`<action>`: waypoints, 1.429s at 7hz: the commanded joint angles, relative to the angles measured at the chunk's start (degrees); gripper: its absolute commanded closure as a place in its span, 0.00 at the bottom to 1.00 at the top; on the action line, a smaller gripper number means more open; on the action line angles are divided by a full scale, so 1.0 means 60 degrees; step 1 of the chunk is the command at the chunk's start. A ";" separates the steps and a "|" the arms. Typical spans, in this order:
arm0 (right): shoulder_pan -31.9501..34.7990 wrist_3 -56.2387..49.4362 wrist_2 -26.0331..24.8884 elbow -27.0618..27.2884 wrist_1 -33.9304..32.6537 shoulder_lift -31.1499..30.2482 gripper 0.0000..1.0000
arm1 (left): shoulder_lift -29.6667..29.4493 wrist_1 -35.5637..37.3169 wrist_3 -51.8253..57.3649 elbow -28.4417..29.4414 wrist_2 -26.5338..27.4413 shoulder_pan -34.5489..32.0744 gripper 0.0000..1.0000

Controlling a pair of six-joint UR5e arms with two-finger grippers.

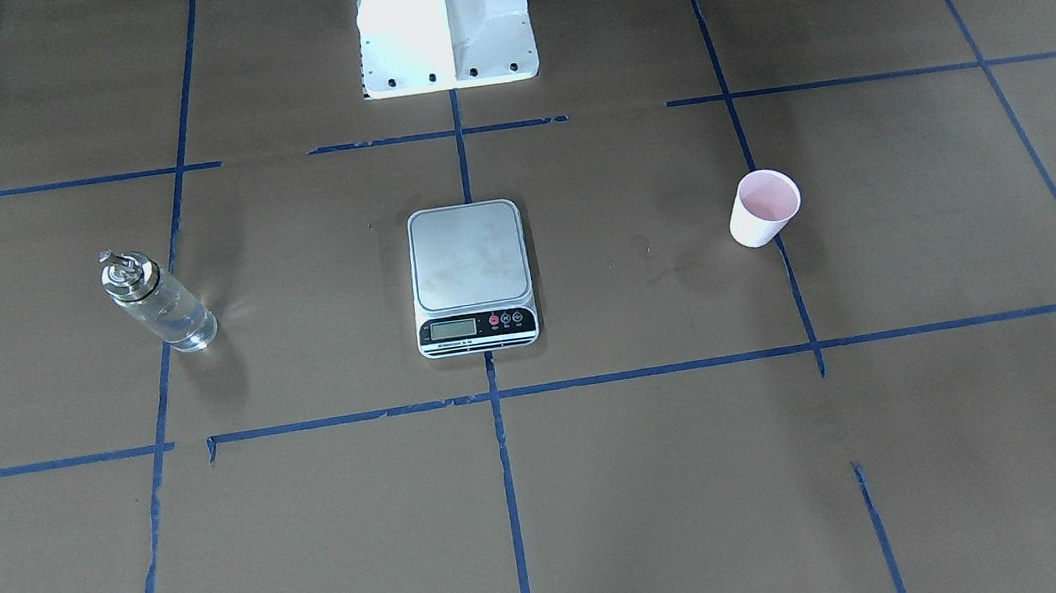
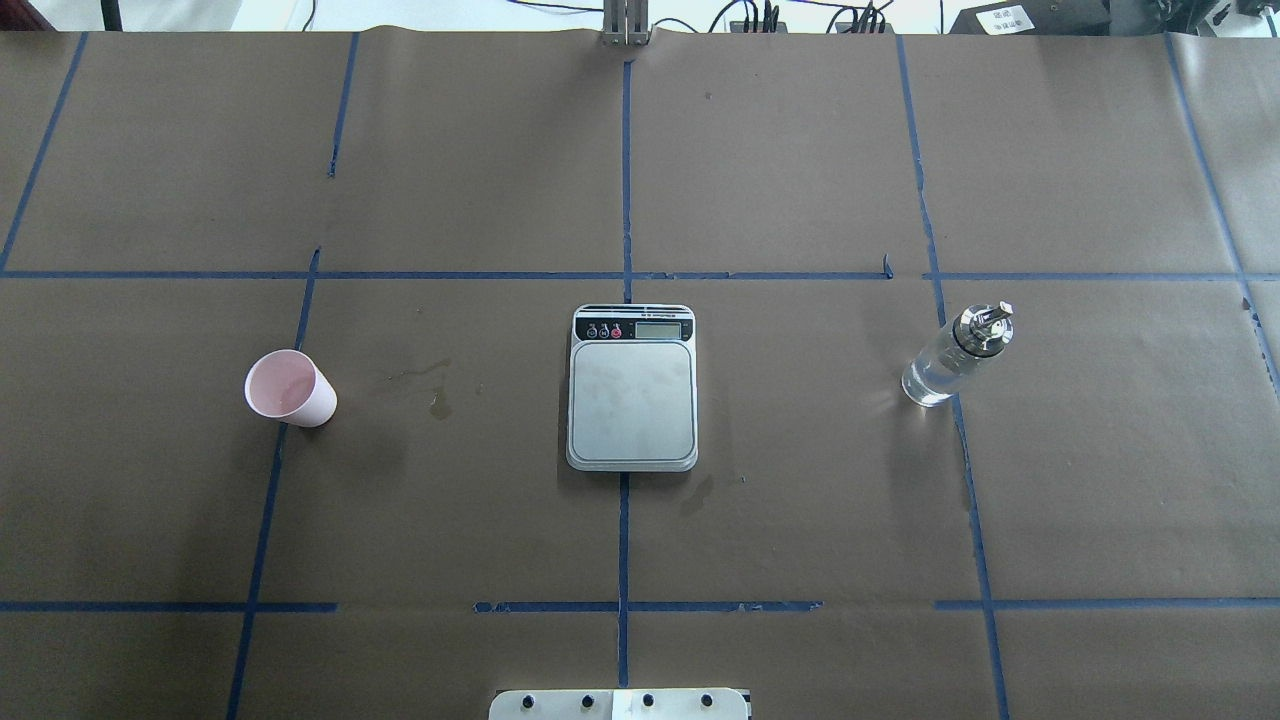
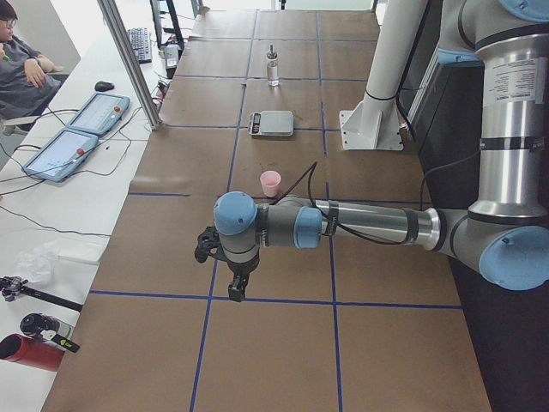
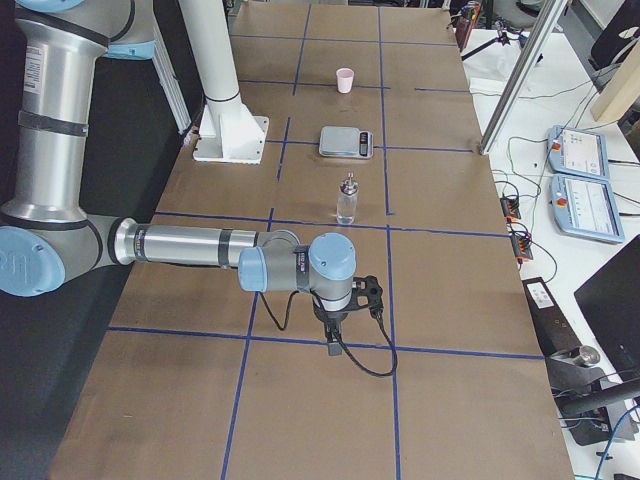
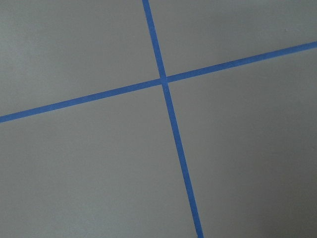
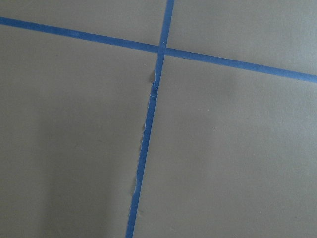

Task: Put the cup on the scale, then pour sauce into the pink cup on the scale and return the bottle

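Note:
The pink cup stands upright on the brown paper, well to the side of the scale, whose silver platform is bare. The clear glass bottle with its silver spout stands on the opposite side and holds clear sauce. Both grippers show only in the side views. The left gripper hovers over the cup's end of the table, beyond the cup. The right gripper hovers over the bottle's end, nearer than the bottle. I cannot tell whether either is open or shut.
The white robot pedestal stands behind the scale. Blue tape lines cross the paper, and small damp stains lie between cup and scale. An operator, control pendants and a metal post stand beyond the table's edge opposite the pedestal.

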 commanded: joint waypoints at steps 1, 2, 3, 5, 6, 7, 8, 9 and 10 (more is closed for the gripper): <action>-0.0015 0.0015 0.0248 -0.0003 -0.0018 0.0000 0.00 | 0.0014 -0.0029 0.0029 0.0053 -0.0002 0.0000 0.00; -0.0029 0.0044 0.0280 0.0040 0.0011 0.0073 0.00 | 0.0029 -0.0203 0.0073 0.0097 -0.0031 0.0000 0.00; -0.0218 0.0073 0.0338 0.0084 0.0011 0.0262 0.00 | 0.0015 -0.0365 0.0030 0.0156 0.0041 0.0014 0.00; -0.0453 0.0132 0.0382 0.0055 0.0447 0.0861 0.00 | 0.0015 -0.1428 -0.0043 0.0084 -0.0016 0.0059 0.00; -0.0498 0.0132 0.0339 0.0041 0.1103 0.1053 0.00 | -0.0043 -0.2668 -0.0073 0.0155 -0.0031 0.0059 0.00; -0.0484 0.0117 0.0309 -0.0032 0.1603 0.1243 0.00 | -0.0392 -0.4856 -0.0102 0.0649 0.0027 0.0059 0.00; -0.0484 0.0132 0.0353 0.0098 0.1681 0.1318 0.00 | -0.0439 -0.6850 -0.0103 0.1394 -0.0002 0.0059 0.00; -0.0484 0.0132 0.0353 0.0143 0.1667 0.1347 0.00 | -0.0512 -0.8190 -0.0132 0.1778 -0.0219 0.0044 0.00; -0.0484 0.0146 0.0411 0.0143 0.1667 0.1391 0.00 | -0.0426 -0.8435 -0.1002 0.1710 -0.0686 0.0044 0.00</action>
